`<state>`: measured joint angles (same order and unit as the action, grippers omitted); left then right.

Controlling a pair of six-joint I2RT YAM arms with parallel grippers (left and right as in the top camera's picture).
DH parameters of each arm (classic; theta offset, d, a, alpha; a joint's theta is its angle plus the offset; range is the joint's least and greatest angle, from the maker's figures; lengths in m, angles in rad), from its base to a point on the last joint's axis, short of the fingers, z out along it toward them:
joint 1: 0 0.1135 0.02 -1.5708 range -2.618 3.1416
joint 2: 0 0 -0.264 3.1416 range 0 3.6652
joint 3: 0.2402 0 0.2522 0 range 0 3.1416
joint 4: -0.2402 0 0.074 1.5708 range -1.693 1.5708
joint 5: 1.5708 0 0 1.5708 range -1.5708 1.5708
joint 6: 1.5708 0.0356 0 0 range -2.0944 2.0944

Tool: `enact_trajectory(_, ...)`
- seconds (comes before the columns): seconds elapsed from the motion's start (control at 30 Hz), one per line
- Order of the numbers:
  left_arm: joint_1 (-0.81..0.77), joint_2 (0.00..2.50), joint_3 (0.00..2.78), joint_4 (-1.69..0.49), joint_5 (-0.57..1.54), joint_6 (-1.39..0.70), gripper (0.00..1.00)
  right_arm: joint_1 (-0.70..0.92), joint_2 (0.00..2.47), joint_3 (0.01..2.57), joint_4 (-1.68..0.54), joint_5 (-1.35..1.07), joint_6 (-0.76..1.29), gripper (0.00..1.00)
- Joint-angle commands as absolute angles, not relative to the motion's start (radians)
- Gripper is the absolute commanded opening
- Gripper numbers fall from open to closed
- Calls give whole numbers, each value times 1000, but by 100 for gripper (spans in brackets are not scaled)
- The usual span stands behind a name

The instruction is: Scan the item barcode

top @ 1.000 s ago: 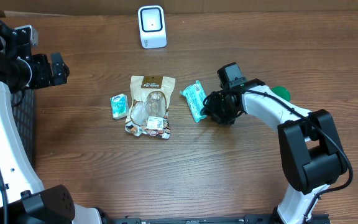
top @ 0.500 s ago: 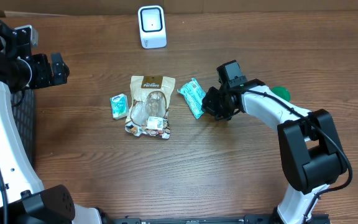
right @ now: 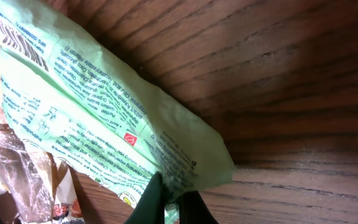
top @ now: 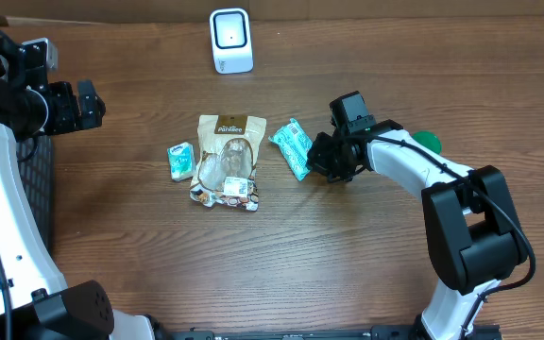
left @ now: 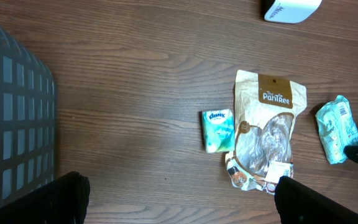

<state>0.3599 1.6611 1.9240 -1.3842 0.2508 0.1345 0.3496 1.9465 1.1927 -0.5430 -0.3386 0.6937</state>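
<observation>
Green soft plastic packet rests on the wooden tabletop, its thin corner pinched in the closed right hand. Light and floppy, it probably sags. The left hand gapes empty.

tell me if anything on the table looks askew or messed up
Nothing looks spilled or broken. The green packet lies at a slant, one end pinched in the shut right gripper. The brown pouch looks crumpled at its lower end, with a printed pattern and a white label there.
</observation>
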Motion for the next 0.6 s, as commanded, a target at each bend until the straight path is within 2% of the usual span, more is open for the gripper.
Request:
enact_trajectory(0.0,353,1665,1932,-1383,255,150,99,354,1925,1212,-575,-346,617,4)
enact_trajectory(0.57,353,1665,1932,-1383,255,150,100,353,1687,1344,-817,-368,487,4)
